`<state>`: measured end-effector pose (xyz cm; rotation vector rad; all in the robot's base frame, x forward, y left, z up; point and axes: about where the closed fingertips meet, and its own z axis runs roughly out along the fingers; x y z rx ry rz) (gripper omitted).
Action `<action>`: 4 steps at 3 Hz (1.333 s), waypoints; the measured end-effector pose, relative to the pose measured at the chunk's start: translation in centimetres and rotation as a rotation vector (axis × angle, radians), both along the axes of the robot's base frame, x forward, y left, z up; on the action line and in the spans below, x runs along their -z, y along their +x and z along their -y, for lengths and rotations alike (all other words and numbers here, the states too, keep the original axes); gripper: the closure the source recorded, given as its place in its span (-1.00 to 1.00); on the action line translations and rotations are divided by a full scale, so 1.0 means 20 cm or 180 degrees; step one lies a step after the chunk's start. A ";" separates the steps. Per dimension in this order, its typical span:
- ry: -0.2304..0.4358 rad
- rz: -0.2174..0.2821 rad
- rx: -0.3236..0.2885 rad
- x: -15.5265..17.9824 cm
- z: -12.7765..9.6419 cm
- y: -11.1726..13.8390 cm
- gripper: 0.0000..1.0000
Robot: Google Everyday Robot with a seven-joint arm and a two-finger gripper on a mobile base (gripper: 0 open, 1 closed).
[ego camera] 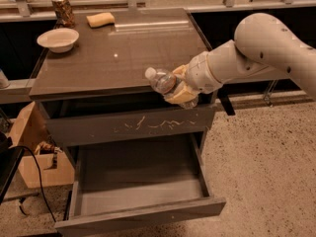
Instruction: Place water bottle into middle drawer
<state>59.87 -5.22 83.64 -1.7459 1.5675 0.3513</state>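
My gripper (178, 85) is shut on the water bottle (161, 81), a small clear crinkled bottle with a white cap pointing left. It holds the bottle tilted in the air at the front edge of the cabinet top, above the scratched drawer front (133, 125). Below that, the middle drawer (138, 214) is pulled out wide, a shallow grey box with a plain front panel and nothing inside. The bottle hangs above the drawer's back right part.
On the brown cabinet top (118, 53) stand a white bowl (58, 38), a patterned can (63, 10) and a yellow sponge (100, 19) at the back. A cardboard box (34, 147) and a black cable (37, 181) sit on the floor at left.
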 end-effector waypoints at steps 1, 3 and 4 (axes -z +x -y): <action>0.0034 -0.0087 0.0015 0.03 0.00 -0.06 1.00; 0.0182 -0.0354 0.0004 0.16 0.04 -0.32 1.00; 0.0366 -0.0450 -0.0047 0.26 0.04 -0.38 1.00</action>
